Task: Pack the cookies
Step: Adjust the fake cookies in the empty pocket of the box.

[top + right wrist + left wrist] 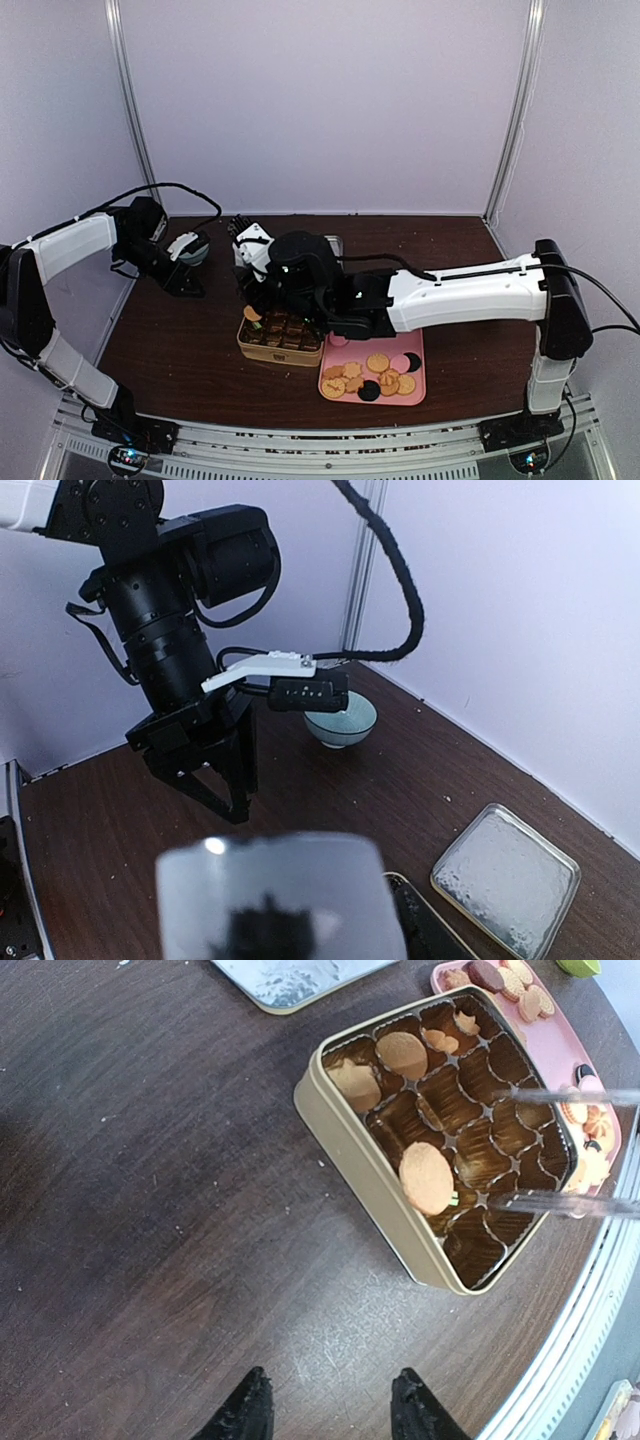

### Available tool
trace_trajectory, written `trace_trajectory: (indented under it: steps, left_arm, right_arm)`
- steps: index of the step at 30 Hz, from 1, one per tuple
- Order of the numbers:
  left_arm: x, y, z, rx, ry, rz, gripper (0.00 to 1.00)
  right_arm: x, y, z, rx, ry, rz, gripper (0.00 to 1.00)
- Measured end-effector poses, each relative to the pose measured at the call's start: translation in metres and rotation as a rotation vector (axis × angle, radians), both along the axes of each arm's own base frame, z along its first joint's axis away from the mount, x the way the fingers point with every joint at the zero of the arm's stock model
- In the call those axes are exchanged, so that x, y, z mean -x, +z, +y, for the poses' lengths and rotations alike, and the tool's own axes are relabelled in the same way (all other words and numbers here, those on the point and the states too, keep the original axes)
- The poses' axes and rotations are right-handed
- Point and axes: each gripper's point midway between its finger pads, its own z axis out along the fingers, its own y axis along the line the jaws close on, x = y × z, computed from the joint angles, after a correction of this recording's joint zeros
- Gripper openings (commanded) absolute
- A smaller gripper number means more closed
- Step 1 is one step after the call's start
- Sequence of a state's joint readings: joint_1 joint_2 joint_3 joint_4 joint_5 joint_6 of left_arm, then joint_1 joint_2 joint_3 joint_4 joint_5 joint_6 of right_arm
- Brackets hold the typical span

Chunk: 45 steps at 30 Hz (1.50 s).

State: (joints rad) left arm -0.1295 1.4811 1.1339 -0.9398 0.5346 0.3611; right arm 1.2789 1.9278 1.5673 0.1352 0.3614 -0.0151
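Note:
A cream tin (262, 350) (360, 1150) with brown paper cups holds a few tan cookies (402, 1053). More cookies (380, 376), tan and black, lie on the pink tray (340, 352) to its right. My right gripper (250, 282) hangs over the tin's left end, shut on metal tongs (565, 1096) (270, 895). The tongs are open above the tin's cups. In the right wrist view the blurred tongs hide the fingers. My left gripper (330, 1415) (186, 286) stands open over bare table, left of the tin, holding nothing.
A pale blue bowl (340, 720) (190, 250) sits at the back left, close to the left arm. The tin's lid (505, 875) (290, 975) lies upside down behind the tin. White walls close the table at the back and sides.

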Motion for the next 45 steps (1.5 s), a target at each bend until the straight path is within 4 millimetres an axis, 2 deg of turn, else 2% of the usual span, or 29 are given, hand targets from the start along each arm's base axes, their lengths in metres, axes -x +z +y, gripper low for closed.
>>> trace_trajectory:
  steps: [6,15,22,28,40,45]
  left_arm:
    - [-0.001,0.000,0.002,0.000,0.006,0.000,0.43]
    - [-0.002,0.001,0.002,0.000,0.006,0.001,0.43]
    - [-0.003,0.001,0.004,-0.001,0.008,-0.003,0.43]
    - [-0.003,0.001,0.006,-0.002,0.008,-0.004,0.42]
    - [-0.001,0.001,0.006,0.004,0.007,0.004,0.42]
    - [-0.001,0.001,0.006,0.003,0.003,0.002,0.42]
  right_arm:
    - [0.008,-0.023,0.002,0.028,0.039,0.040,0.39]
    - [0.012,-0.031,0.006,0.039,0.067,0.055,0.38]
    - [0.008,-0.057,0.009,0.083,0.065,0.075,0.38]
    - [0.001,-0.056,0.007,0.083,0.058,0.077,0.38]
    - [-0.005,-0.035,0.011,0.045,0.052,0.056,0.38]
    - [-0.007,-0.039,0.013,0.048,0.050,0.057,0.37]
